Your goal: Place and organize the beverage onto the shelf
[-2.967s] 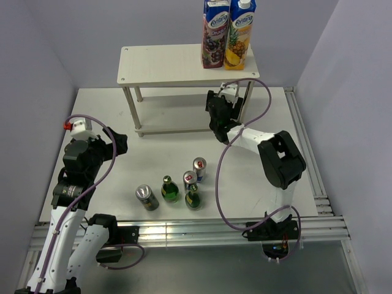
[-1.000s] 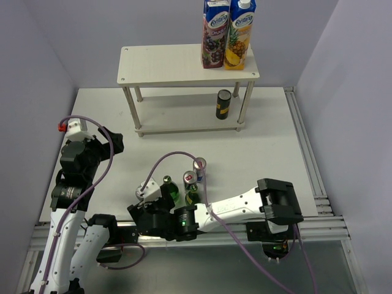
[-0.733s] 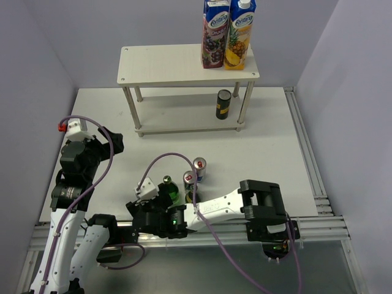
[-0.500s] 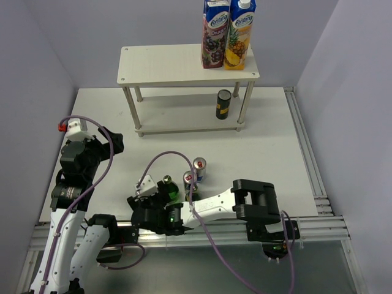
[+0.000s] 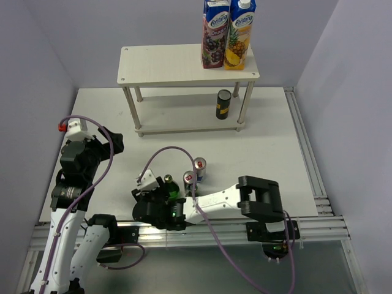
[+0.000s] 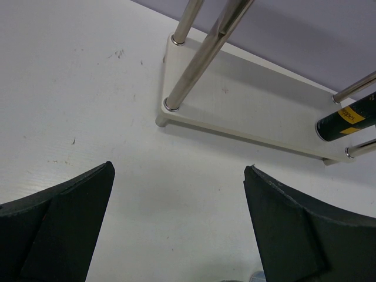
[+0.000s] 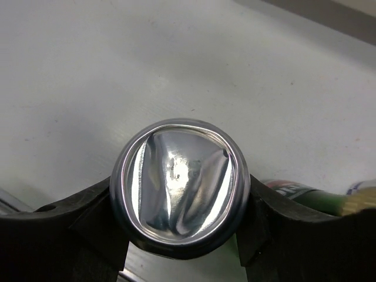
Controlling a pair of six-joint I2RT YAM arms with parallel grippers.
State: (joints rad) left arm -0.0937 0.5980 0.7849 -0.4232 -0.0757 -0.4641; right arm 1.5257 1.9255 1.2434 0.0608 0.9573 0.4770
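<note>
At the desk's (image 5: 275, 153) near edge the right claw (image 7: 180, 200) clamps the can (image 7: 179, 176) upright, ready for carrying to the shelf (image 5: 165, 64) — while the left claw (image 6: 179, 170) hangs with its fingers apart.

purple carton (image 5: 215, 33), yellow carton (image 5: 240, 33), table (image 5: 275, 141)

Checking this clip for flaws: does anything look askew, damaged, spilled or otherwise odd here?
The can in the right pincer shows a smooth silver end with no pull tab, so it may be standing base up. Nothing looks spilled; the dark can on the shelf stands upright.
</note>
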